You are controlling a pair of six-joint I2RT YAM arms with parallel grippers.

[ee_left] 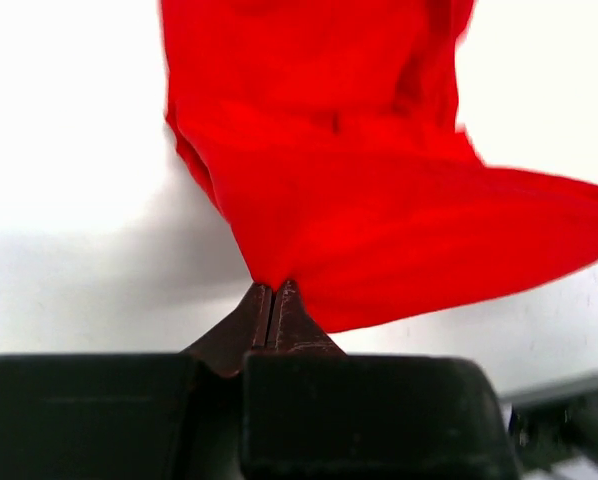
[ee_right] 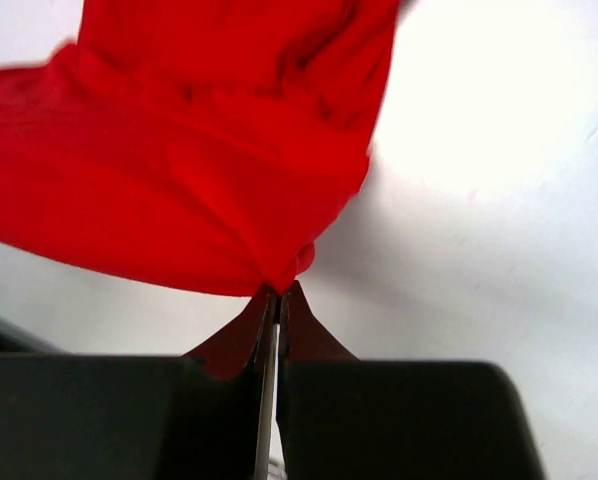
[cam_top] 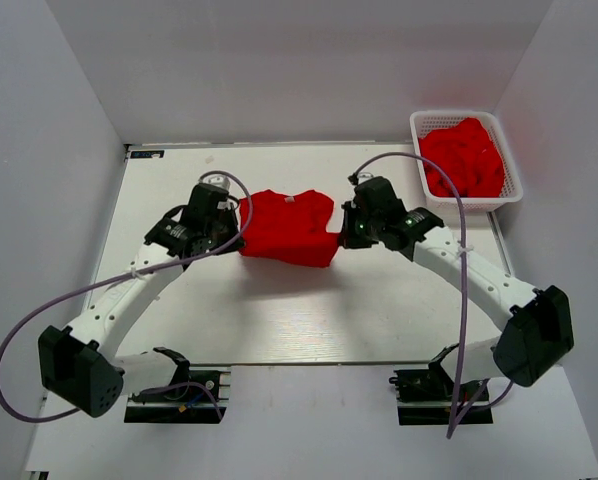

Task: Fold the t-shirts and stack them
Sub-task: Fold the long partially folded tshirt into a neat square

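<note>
Working above the table (cam_top: 309,325), we hold one t-shirt (cam_top: 287,228) stretched between our two pincers, its near edge raised so the cloth hangs smooth and can be laid over in a clean fold. Beyond the right pincer (ee_right: 277,292), on its outer side, a basket (cam_top: 513,196) holds the other shirts (cam_top: 464,158). That one and the left pincer (ee_left: 273,290) are each clamped tight on a corner.

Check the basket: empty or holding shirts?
Not empty. The basket holds a crumpled heap of red shirts that fills most of it. How many cannot be told.
</note>
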